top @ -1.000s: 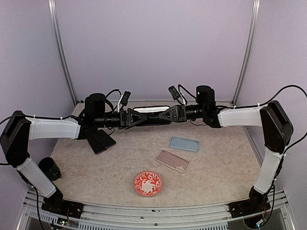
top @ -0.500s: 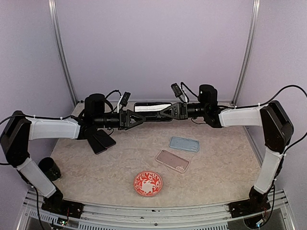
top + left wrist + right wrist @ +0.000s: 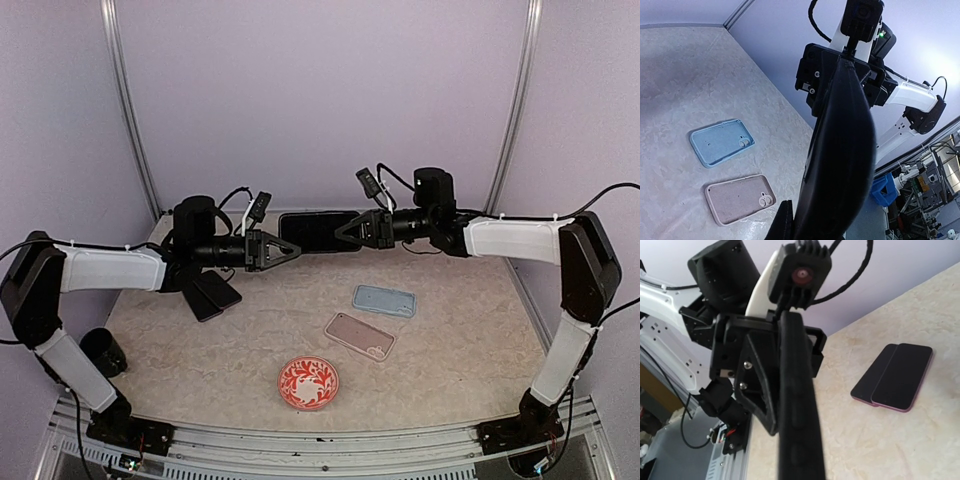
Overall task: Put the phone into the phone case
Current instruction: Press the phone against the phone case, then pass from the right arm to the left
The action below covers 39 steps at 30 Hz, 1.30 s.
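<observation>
Overhead view: black phone (image 3: pixel 315 230) held in the air above the far side of the table (image 3: pixel 450 350), upper centre of the frame, its broad dark face towards the camera. Left gripper (image 3: pixel 290 248) comes in from the left and is clamped narrow on the phone's lower-left end; right gripper (image 3: pixel 345 232) comes in from the right and is pinched narrow on the opposite end. Both arms stretched roughly level, tips facing each other with the phone between them. Left wrist view: phone seen edge-on as a dark curved band running up the middle of the frame, the other gripper at its far end. Right wrist view: same edge-on band, the other gripper closed around its far end. 2 cases lie flat on the table, open side up, right of centre: blue phone case (image 3: pixel 384 300) and, just below and left of it, pink phone case (image 3: pixel 359 335); near each other, not touching, both well below the phone. Red patterned dish (image 3: pixel 308 382) at lower centre. Pair of dark phones (image 3: pixel 213 293) flat at centre left, edges touching. Black cup (image 3: pixel 102 350) at lower left.
</observation>
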Motion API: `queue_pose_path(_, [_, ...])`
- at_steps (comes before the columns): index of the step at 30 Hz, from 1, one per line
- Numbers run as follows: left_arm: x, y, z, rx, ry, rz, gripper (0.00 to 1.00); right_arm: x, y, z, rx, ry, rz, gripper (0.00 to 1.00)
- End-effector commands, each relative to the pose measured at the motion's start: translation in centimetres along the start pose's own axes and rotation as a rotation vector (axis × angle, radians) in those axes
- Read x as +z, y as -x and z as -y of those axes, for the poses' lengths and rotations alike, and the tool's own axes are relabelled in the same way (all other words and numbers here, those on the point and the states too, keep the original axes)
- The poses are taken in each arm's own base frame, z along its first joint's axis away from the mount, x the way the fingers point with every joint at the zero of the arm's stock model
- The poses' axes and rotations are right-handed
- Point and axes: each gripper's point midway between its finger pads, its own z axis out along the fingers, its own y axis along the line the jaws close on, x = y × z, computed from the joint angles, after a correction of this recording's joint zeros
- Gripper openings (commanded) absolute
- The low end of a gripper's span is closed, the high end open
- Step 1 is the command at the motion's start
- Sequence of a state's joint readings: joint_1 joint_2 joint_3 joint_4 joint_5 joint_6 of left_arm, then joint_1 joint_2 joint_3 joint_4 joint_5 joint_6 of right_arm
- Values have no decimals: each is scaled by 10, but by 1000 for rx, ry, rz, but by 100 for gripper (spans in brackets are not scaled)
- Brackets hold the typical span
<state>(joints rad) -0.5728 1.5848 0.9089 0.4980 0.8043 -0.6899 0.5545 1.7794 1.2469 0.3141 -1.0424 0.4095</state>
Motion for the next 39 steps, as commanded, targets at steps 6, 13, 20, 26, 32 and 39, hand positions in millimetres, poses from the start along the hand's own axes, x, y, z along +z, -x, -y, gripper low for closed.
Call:
queue_pose_path(6, [-15,20,-5,37,53,71,52,-3,9,5,-21,-76,2,0])
queue_pose_path(13, [-42,36,-16,220,318,97,99,-7,14,-4,26,-24,-8,0])
queue_pose_path(20, [-67,58,-17,361,533,185,99,-9,13,-6,53,-30,-24,0])
queue_pose_path(26, [-109,68,-27,423,692,380,99,-12,11,-7,61,-47,-35,0])
queue_pose_path(32, [-116,71,-18,478,622,381,99,-14,7,-5,74,-60,-44,0])
queue_pose_path(39, [-82,47,4,800,679,206,99,-12,5,0,104,-70,-56,0])
